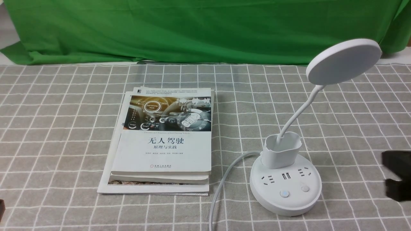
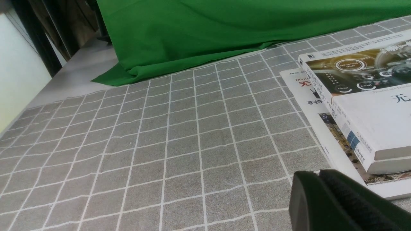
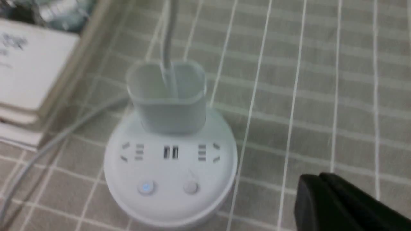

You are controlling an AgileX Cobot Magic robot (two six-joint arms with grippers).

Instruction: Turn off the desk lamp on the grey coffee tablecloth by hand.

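Observation:
The white desk lamp stands on the grey coffee tablecloth (image 1: 64, 128) at the right. Its round base (image 1: 285, 187) carries sockets, a cup holder (image 1: 282, 150) and two buttons. A thin neck rises to the disc head (image 1: 343, 61). In the right wrist view the base (image 3: 170, 170) shows one button (image 3: 146, 187) glowing blue and a plain one (image 3: 191, 187) beside it. My right gripper (image 3: 316, 179) is shut and empty, hovering to the right of the base without touching it; it shows at the front view's right edge (image 1: 393, 175). My left gripper (image 2: 316, 175) is shut and empty, well above the cloth beside the books.
A stack of books (image 1: 163, 141) lies left of the lamp, also in the left wrist view (image 2: 369, 106). The lamp's grey cable (image 1: 224, 179) runs from the base toward the front edge. A plain green cloth (image 1: 192, 29) hangs behind the table.

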